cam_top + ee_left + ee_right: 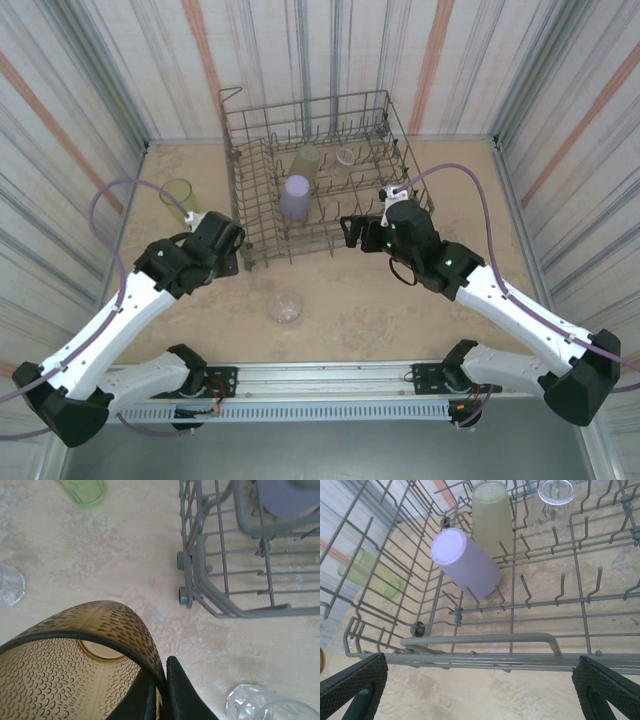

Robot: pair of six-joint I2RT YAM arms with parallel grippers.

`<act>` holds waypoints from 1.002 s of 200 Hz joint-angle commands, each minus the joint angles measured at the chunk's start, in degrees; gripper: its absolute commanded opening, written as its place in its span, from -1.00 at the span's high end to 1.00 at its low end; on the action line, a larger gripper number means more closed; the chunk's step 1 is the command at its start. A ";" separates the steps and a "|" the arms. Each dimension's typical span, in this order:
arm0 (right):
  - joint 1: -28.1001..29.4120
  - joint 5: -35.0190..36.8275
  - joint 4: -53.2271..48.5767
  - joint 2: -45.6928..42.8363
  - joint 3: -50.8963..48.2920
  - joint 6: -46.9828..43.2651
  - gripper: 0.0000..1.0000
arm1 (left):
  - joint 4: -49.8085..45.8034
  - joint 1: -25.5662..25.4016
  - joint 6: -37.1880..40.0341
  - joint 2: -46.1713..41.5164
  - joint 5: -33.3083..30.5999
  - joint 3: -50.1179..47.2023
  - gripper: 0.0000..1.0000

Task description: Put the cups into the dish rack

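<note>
Left gripper (pixel 162 680) pinches amber cup (pixel 65 670) by its rim, just left of near-left corner of dish rack (pixel 199 555).
Rim pinch likely leaves the body free to drop over tines; right gripper (pixel 480 690) hangs spread wide at rack's near edge, lavender cup (pixel 467 562) leaning inside.

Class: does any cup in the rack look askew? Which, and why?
The opaque lavender plastic cup leans sideways on the tines of the grey wire dish rack; the pale yellow-green cup and clear cup behind it stand straight.
</note>
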 commanded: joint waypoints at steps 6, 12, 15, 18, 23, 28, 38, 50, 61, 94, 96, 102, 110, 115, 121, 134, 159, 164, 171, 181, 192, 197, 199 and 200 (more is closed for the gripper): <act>-1.13 -1.65 0.04 -0.72 -0.45 1.46 -0.98 | 2.56 2.74 5.25 0.19 1.01 4.10 1.00; -1.28 -2.05 0.20 -0.59 -0.43 1.68 -0.98 | 3.81 3.45 6.36 0.26 2.27 4.50 1.00; -1.46 -2.31 0.31 -0.59 -0.42 1.79 -0.98 | 4.48 3.81 7.14 0.38 2.94 4.72 1.00; -1.57 -2.65 0.40 -0.50 -0.46 1.93 -0.98 | 5.41 4.15 7.91 0.40 3.83 4.84 1.00; -1.98 -3.28 0.58 -0.30 -0.51 2.16 -0.98 | 7.10 4.75 9.49 0.49 5.49 4.98 1.00; -2.23 -3.96 0.81 -0.14 -0.58 2.40 -0.98 | 8.65 5.24 10.87 0.77 7.31 5.23 1.00; -2.71 -4.87 1.15 0.21 -0.58 2.79 -0.98 | 9.37 5.90 11.77 1.92 8.59 6.64 1.00; -3.01 -5.42 1.59 0.44 -0.49 3.04 -0.98 | 9.67 6.04 13.04 3.51 8.84 8.66 1.00; -3.19 -5.87 1.76 0.75 -0.25 3.13 -0.98 | 9.89 6.07 14.24 4.98 8.84 10.39 1.00; -3.59 -6.91 1.14 1.75 0.92 3.05 -0.98 | 11.06 6.84 15.63 8.13 10.55 14.47 1.00; -3.61 -7.00 1.13 1.76 1.05 3.05 -0.98 | 11.11 6.88 15.64 8.25 10.75 14.64 1.00; -3.71 -7.18 1.08 1.83 1.15 3.05 -0.98 | 11.54 7.15 15.67 8.54 11.43 15.16 1.00; -3.88 -7.47 1.19 2.04 1.24 3.05 -0.98 | 12.04 7.51 15.66 8.96 12.44 15.93 1.00; -4.03 -7.62 1.21 2.02 1.28 3.05 -0.98 | 12.60 7.66 15.68 9.13 13.07 16.31 1.00; -4.15 -7.90 1.37 2.17 1.22 3.09 -0.98 | 13.42 8.00 15.80 9.19 13.97 16.59 1.00; -4.72 -8.73 1.87 2.63 1.35 3.38 -0.98 | 15.42 8.81 15.68 9.59 16.39 17.38 1.00; -6.19 -11.45 3.26 3.75 1.55 4.31 -0.98 | 20.44 10.64 15.91 10.91 21.76 18.03 1.00; -6.43 -12.03 3.50 4.02 1.74 4.45 -0.98 | 20.93 10.87 15.87 11.46 22.67 18.55 1.00; -6.72 -12.45 3.75 4.27 2.00 4.62 -0.98 | 21.29 11.10 16.00 12.38 23.72 19.52 1.00; -7.06 -13.03 3.88 4.68 2.52 4.63 -0.98 | 20.99 11.28 16.12 13.65 24.42 21.37 1.00; -7.55 -13.45 3.83 5.17 3.38 4.46 -0.98 | 20.54 11.29 16.26 14.81 25.37 23.39 1.00; -7.68 -13.74 3.75 5.29 3.80 4.28 -0.98 | 20.49 11.28 16.41 15.15 25.88 23.89 1.00; -7.73 -13.80 3.71 5.35 3.94 4.28 -0.98 | 20.53 11.29 16.48 15.21 26.03 24.07 1.00; -7.76 -13.86 3.71 5.44 4.05 4.28 -0.98 | 20.53 11.29 16.50 15.23 26.05 24.16 1.00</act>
